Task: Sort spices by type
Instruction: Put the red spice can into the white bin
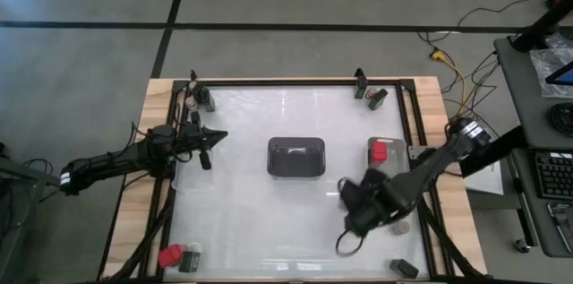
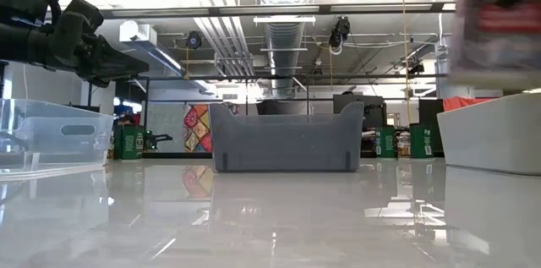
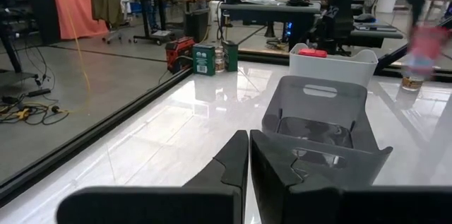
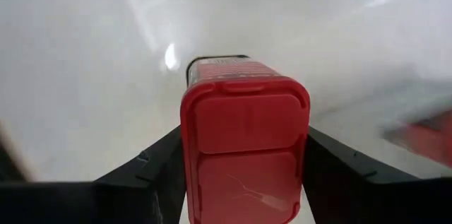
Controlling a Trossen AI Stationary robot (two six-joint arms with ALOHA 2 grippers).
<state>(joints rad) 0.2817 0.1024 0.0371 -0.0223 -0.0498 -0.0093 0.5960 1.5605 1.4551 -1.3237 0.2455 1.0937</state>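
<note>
- The right gripper (image 4: 244,181) is clamped on a red spice container (image 4: 244,146), one finger on each side; it sits over the table's right half, between the dark tray (image 1: 296,157) at centre and the white tray (image 1: 390,144) at right, which holds another red container (image 1: 380,151)
- The left gripper (image 3: 248,174) has its fingers pressed together, holding nothing; it hovers at the table's left side
- One red container (image 1: 167,255) and a dark one (image 1: 189,260) lie at the near-left corner; a dark container (image 1: 405,268) sits near-right
</note>
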